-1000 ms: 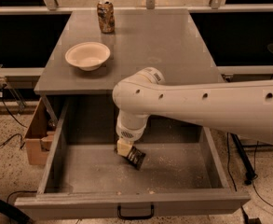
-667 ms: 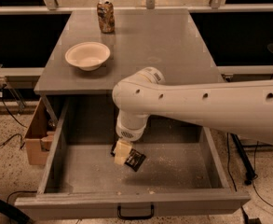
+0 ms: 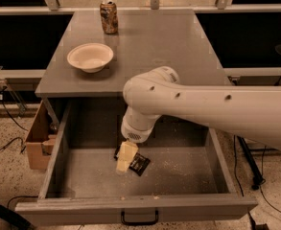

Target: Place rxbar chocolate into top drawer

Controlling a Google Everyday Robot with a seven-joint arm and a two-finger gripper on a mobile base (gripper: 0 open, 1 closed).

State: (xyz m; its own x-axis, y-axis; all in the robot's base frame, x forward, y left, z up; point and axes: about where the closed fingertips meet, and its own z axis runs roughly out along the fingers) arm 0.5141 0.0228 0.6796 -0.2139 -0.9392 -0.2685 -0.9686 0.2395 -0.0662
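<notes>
The rxbar chocolate (image 3: pixel 140 165), a small black wrapper with white lettering, lies flat on the speckled bottom of the open top drawer (image 3: pixel 188 174), left of its middle. My gripper (image 3: pixel 125 157) hangs down from the white arm (image 3: pixel 202 110) into the drawer. It is right over the bar's left end and partly covers it. The drawer is pulled fully out, with its black pull handle (image 3: pixel 139 219) at the front.
On the grey tabletop (image 3: pixel 169 47) above the drawer stand a cream bowl (image 3: pixel 90 57) at the left and a brown-gold drink can (image 3: pixel 109 17) at the back. A cardboard box (image 3: pixel 36 138) sits on the floor left of the drawer. Cables run on both sides.
My gripper has moved slightly up. The bar lies in the same spot on the drawer bottom.
</notes>
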